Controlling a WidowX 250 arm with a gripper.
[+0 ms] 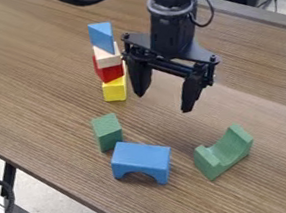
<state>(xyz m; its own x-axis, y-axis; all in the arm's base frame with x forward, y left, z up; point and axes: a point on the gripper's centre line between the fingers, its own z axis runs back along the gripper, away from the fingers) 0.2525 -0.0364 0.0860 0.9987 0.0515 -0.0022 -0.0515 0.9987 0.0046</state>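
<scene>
Fingers (141,78): one pair, black, spread wide apart, pointing down, nothing between them; exact height over the surface (34,79) not to be judged. Nearest item: one stack, standing beside one finger; whether the two touch cannot be told. Contents of stack, top to bottom: blue wedge (100,36), white block (107,58), red block (108,71), yellow block (114,91) at the foot. Chief hazard, in my judgement: a sideways swing toward the stack could knock the white or red block and bring down the wedge, which looks the least secure piece, being narrow and highest. Second hazard: lowering close alongside could catch an edge, since the blocks do not look squarely aligned. Further out, toward the near edge: one green block (108,133), upright, just beside one blue arch (141,160), its hollow facing down. Hazard: the small gap between these two leaves little room for a finger, so a grasp on either could shove its neighbour. Last item: one green cradle (223,152), hollow side up, apart from the arch. Hazard: its curved hollow and raised ends offer uneven faces; a grip across the wrong span could slip or twist it. General hazard: wide-set fingers, brought down off-centre, could land on a block's top rather than straddle it.
</scene>
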